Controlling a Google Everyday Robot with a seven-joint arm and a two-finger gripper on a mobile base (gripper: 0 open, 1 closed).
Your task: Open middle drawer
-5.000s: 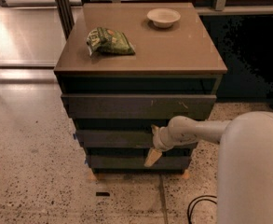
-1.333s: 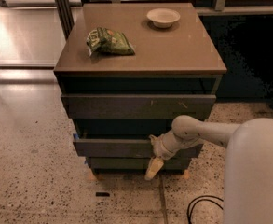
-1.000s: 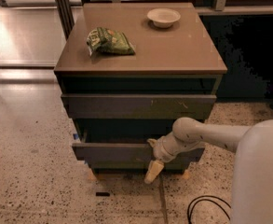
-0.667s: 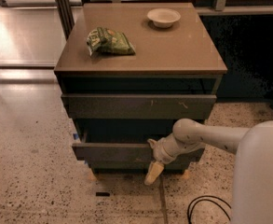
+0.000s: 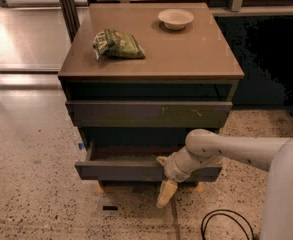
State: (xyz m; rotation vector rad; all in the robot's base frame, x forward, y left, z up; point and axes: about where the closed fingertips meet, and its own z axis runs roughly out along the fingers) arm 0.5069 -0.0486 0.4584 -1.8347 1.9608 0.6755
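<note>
Middle drawer (image 5: 121,170) sits pulled partway out of the cabinet (image 5: 186,59), below the dark front with pale scratch marks (image 5: 146,114), at about 6 o'clock from the cabinet top. I can see a strip of its grey-brown tray floor behind the flat front panel, and a small blue tag (image 5: 81,146) at its 9 o'clock end.

I see the gripper (image 5: 166,178) pressed against that front panel, a little toward 3 o'clock of the panel's middle, with its cream tip hanging past the lower edge toward 6 o'clock. It is open, and does not clamp the panel. The pale arm (image 5: 231,146) comes in from 3 o'clock.

The drawer's long axis runs from 9 o'clock to 3 o'clock, and its open side faces 6 o'clock, toward me. From the gripper, most of the front stretches toward 9 o'clock, and the exposed tray floor lies at about 11 o'clock.

On the cabinet top I see a green bag (image 5: 118,44) and a white bowl (image 5: 175,18). A black cable (image 5: 226,223) lies on the floor at 5 o'clock.
</note>
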